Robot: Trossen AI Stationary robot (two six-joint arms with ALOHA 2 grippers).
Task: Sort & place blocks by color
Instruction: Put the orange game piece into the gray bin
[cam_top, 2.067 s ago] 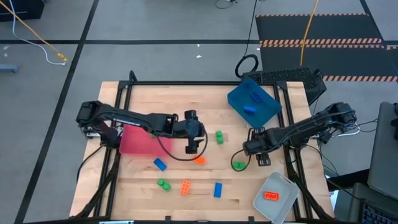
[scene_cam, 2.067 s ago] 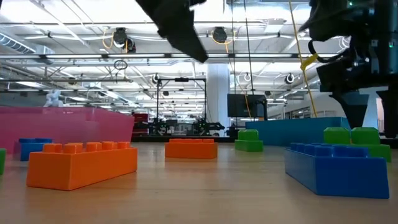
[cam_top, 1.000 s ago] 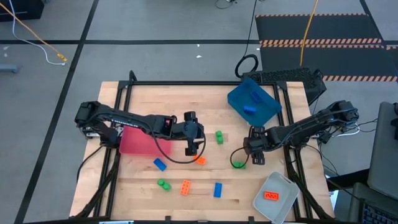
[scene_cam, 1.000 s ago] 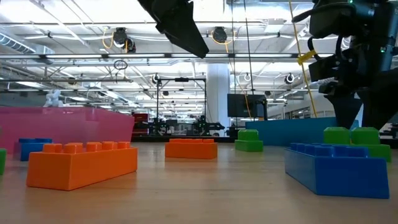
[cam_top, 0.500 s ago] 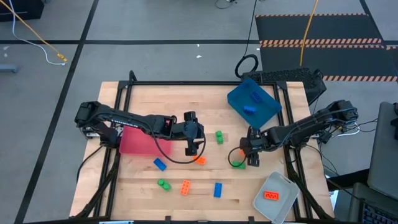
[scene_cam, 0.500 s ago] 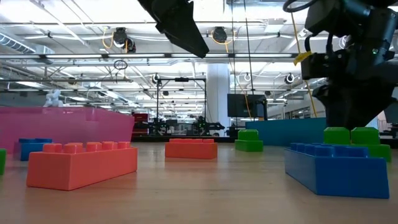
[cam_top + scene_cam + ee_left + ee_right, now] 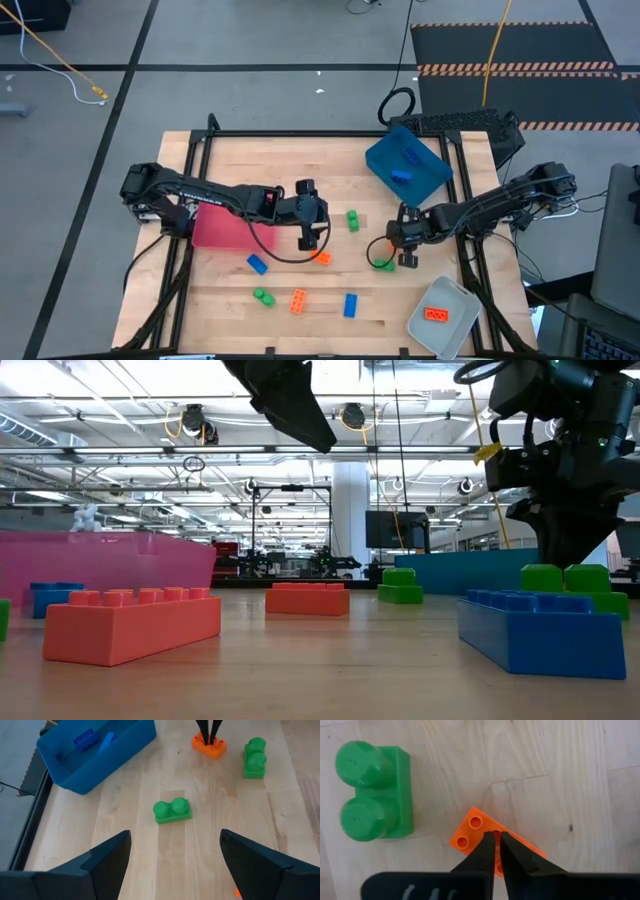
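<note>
Two jaws over the wooden table (image 7: 230, 300): left spread, right nipping an orange block (image 7: 492, 847).

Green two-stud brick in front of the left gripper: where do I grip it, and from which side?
Grip the green two-stud brick across its narrow width, jaws on the two long flat walls, coming straight down from above. It lies flat, studs up, with bare wood all round, and the left gripper is open wide.
</note>
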